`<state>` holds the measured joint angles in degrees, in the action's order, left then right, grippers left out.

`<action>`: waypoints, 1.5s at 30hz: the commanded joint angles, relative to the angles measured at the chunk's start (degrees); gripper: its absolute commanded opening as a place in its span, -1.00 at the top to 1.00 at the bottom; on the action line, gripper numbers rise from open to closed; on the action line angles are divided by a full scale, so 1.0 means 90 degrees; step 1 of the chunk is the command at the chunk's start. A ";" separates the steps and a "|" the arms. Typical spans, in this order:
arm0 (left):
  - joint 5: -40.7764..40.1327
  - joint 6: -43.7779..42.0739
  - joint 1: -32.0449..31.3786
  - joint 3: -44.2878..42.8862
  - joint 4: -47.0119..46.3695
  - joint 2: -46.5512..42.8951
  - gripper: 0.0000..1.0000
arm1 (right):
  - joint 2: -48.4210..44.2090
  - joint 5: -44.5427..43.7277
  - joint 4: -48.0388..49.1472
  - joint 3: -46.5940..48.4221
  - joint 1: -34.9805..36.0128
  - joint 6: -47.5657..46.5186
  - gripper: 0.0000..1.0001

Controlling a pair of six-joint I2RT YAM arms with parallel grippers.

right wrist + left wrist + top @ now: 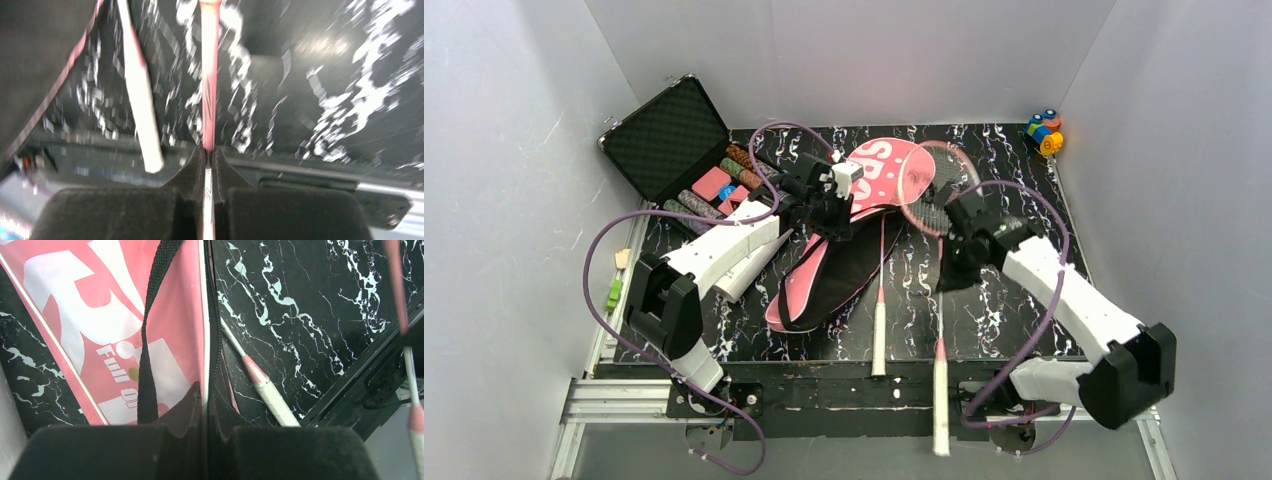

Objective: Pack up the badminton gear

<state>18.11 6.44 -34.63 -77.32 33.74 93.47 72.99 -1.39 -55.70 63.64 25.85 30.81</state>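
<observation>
The left claw is pressed together on the open edge of the pink SPORT cover. The cover lies mid-counter, its round head toward 12 o'clock and its narrow end toward 7 o'clock, and the black strap runs down its face. The right claw pinches the pink shaft of one racket. That racket's stringed head overlaps the cover's head on the 3 o'clock side, and its white handle points to 6 o'clock, past the counter's near edge. The other racket lies at the cover's 4 o'clock side, handle toward 6 o'clock, its head hidden by the cover. The white tube lies at the cover's 9 o'clock, partly under the left arm. An open poker chip case sits at 10 o'clock and a small toy in the 2 o'clock corner
</observation>
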 commanded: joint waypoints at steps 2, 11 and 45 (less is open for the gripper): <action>-0.0071 -0.0074 0.0025 -0.0355 -0.0413 0.0020 1.00 | -0.1046 0.0756 -0.0847 -0.0604 0.1350 0.1281 0.97; -0.0155 -0.0177 0.0020 -0.0745 -0.0254 0.0358 1.00 | -0.1732 0.1073 -0.1588 -0.0986 0.3200 0.2268 0.97; 0.0533 0.0038 0.0003 -0.0259 -0.0272 -0.0151 1.00 | 0.2622 -0.0221 -0.0007 0.2019 0.2427 0.0608 0.97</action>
<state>19.27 5.76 -34.57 -79.99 33.04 96.97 93.84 0.73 -59.94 75.31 51.09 39.09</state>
